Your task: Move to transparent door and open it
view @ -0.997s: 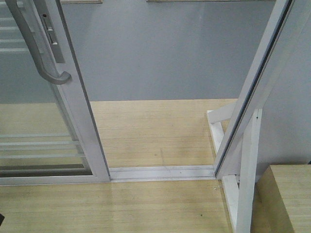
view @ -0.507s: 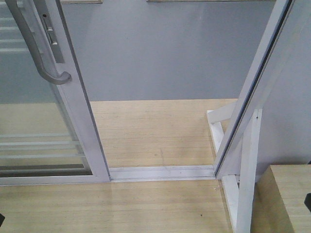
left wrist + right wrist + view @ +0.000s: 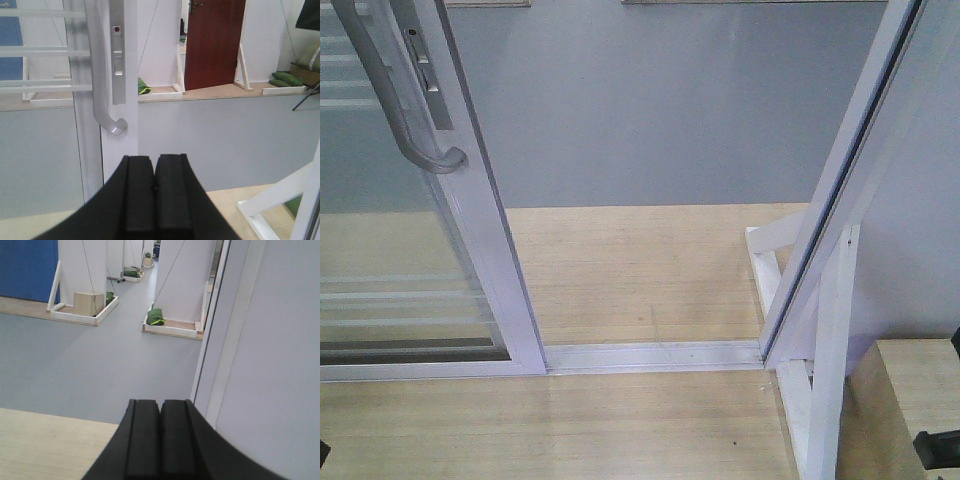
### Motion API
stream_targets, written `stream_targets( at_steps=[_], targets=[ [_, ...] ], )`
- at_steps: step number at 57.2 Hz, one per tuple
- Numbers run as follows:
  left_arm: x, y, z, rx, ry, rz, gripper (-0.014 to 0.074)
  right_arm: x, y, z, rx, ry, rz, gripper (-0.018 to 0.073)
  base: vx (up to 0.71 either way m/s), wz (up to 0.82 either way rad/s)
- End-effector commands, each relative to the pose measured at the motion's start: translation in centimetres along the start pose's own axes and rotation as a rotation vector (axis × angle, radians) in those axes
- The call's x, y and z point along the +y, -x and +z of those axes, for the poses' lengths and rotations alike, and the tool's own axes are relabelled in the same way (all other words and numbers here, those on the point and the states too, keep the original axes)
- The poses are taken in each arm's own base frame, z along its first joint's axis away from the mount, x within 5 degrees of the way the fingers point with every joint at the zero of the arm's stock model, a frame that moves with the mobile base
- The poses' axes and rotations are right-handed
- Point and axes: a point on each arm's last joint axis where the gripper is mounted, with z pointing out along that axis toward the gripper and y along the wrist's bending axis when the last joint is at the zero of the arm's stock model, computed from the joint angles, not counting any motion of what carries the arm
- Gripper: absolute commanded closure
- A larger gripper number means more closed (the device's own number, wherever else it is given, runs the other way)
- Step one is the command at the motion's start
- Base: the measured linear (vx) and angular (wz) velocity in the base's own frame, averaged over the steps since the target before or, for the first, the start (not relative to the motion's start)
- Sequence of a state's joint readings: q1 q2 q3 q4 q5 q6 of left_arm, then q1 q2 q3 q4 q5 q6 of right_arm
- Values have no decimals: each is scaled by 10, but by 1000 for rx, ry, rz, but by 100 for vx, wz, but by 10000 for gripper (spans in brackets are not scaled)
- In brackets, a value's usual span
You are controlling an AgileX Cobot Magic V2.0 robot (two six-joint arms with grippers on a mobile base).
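Observation:
The transparent door [image 3: 380, 230] stands at the left of the front view, slid aside, with clear glass, thin white bars and a white stile [image 3: 490, 250]. Its curved grey pull handle [image 3: 415, 110] hangs on that stile. In the left wrist view the handle [image 3: 102, 75] is ahead and up-left of my left gripper [image 3: 153, 160], which is shut, empty and apart from it. My right gripper [image 3: 160, 405] is shut and empty, facing the grey floor beside a white jamb [image 3: 220, 340]. A dark part of my right arm [image 3: 940, 450] shows at the front view's bottom right.
An open gap lies between the door and the tilted white-framed panel [image 3: 850, 170] at the right. A floor track [image 3: 650, 355] crosses the threshold. A white support brace [image 3: 830, 370] and a wooden box [image 3: 905, 400] stand at the right. A red door [image 3: 215, 42] is far behind.
A dark part of my right arm has come further into the front view's bottom right corner. The door and handle have not moved.

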State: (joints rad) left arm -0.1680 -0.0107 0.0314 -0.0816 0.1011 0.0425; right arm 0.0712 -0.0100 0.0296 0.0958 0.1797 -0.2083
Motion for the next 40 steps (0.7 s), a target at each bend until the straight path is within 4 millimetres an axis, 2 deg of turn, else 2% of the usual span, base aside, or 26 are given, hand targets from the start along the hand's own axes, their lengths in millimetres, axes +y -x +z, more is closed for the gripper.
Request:
stream_targets(
  at_steps=[1,40],
  targets=[
    [0,5,-1,-88,1,-7,599,-2,6,-1,-89,-25,-16,561,0,0],
    [0,5,-1,-88,1,-7,599,-2,6,-1,-89,-24,-8,561,0,0]
  ],
)
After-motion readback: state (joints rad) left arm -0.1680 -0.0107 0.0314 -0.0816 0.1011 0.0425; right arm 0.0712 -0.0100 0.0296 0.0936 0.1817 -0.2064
